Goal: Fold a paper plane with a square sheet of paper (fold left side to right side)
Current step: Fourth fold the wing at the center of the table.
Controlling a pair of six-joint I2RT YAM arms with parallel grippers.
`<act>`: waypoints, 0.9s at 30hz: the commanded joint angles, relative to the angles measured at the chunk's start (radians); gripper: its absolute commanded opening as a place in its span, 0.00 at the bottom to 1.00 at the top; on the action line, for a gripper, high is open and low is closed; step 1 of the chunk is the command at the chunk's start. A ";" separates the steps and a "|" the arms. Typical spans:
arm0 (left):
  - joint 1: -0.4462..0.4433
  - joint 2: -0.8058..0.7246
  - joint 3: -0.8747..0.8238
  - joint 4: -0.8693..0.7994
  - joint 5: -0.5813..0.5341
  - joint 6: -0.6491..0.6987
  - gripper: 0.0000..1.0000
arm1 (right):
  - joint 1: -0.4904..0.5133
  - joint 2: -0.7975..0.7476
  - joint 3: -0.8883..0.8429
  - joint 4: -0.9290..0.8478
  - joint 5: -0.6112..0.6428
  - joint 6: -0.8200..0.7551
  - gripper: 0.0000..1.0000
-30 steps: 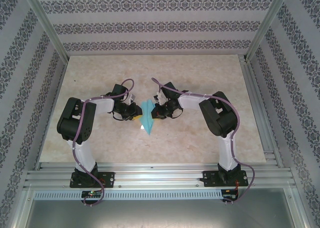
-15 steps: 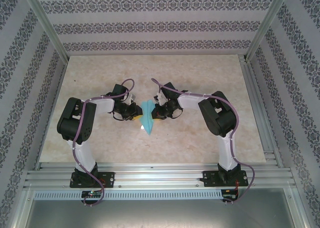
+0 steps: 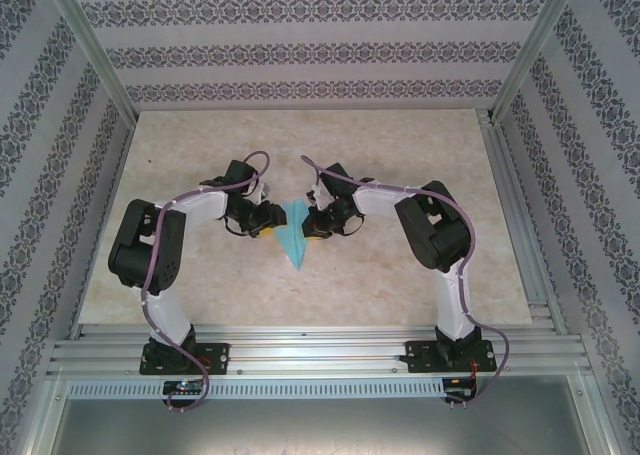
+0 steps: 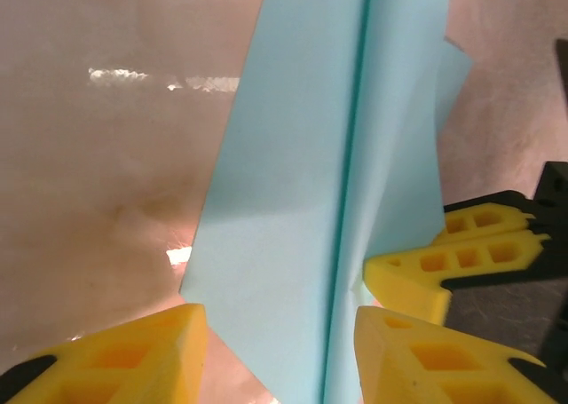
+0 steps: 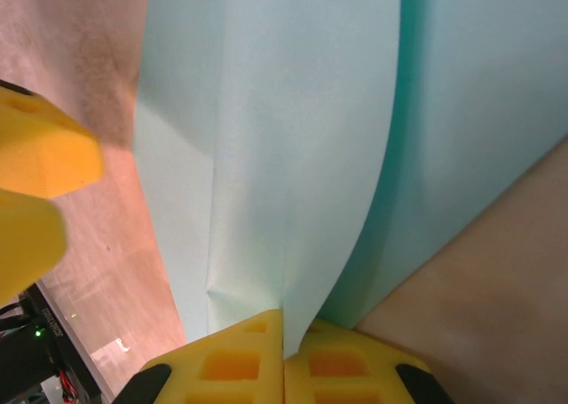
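The paper plane (image 3: pixel 295 237) lies mid-table (image 3: pixel 400 155) between both grippers, its tip pointing toward the arm bases. The right gripper (image 5: pixel 284 337) is pinched tight on the plane's raised flap. The left gripper (image 4: pixel 275 337) is spread, and the plane's left side runs between its yellow fingers (image 4: pixel 133 355).

The plane (image 3: pixel 295 237) is plain light blue, and its centre crease shades to a deeper teal. The left fingers (image 4: pixel 115 355) and right fingers (image 5: pixel 240 360) are bright yellow on black mounts. The counter (image 3: pixel 400 155) is pale beige with faint marbled veining. The left arm (image 3: pixel 165 310) and right arm (image 3: pixel 455 305) are white with black joints and purple cables (image 3: pixel 474 260). The walls (image 3: pixel 300 50) alternate grey-white stripes with dark floral bands. The near rails (image 3: pixel 300 350) are silver.
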 commanded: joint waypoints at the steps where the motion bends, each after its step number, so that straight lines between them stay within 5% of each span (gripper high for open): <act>1: 0.001 -0.070 0.024 -0.057 -0.010 0.023 0.40 | 0.023 0.076 -0.027 -0.099 0.088 -0.029 0.07; 6: -0.034 -0.057 -0.018 0.118 0.164 -0.080 0.23 | 0.023 0.076 -0.021 -0.111 0.090 -0.038 0.07; 11: -0.086 0.009 -0.010 0.194 0.172 -0.150 0.14 | 0.023 0.075 -0.019 -0.115 0.091 -0.043 0.07; 27: -0.110 0.128 -0.002 0.214 0.125 -0.155 0.10 | 0.024 0.082 -0.010 -0.127 0.091 -0.046 0.07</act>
